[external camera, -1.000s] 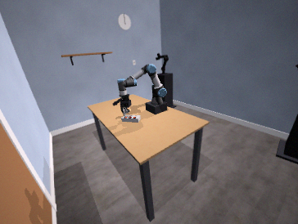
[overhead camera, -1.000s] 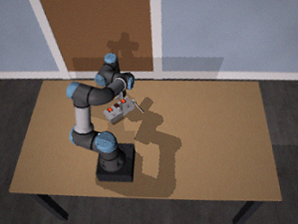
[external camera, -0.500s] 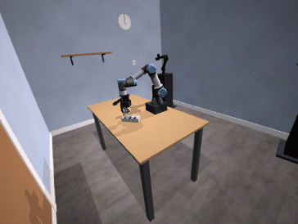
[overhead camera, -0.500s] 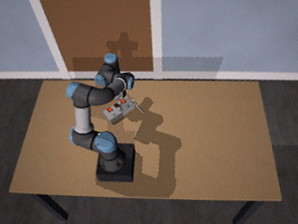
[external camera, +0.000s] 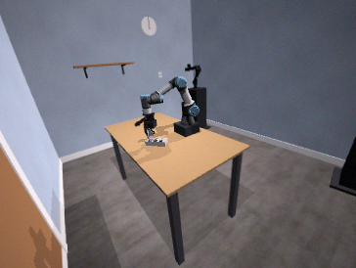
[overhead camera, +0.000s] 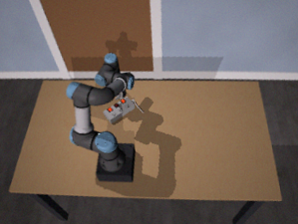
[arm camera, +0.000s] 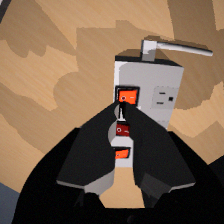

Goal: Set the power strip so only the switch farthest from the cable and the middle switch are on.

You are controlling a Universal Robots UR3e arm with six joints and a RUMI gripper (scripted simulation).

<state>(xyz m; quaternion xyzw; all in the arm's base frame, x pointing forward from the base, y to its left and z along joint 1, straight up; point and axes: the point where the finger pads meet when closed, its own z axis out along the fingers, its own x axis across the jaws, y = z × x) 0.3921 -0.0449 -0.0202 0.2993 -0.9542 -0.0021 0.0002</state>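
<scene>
On the table (overhead camera: 211, 130), power strip (arm camera: 165, 82) lies beneath closed jaws.

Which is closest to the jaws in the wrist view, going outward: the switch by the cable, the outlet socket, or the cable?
1. Switch by the cable, a lit rocker right at the tips of the shut gripper.
2. Outlet socket, to the right on the power strip.
3. Cable, beyond the strip's far end.

A wooden bench (external camera: 196, 161) stands on dark legs. On the wall behind it – a round clock (external camera: 149, 25), with a small shelf (external camera: 104, 65) lower to its left.
</scene>
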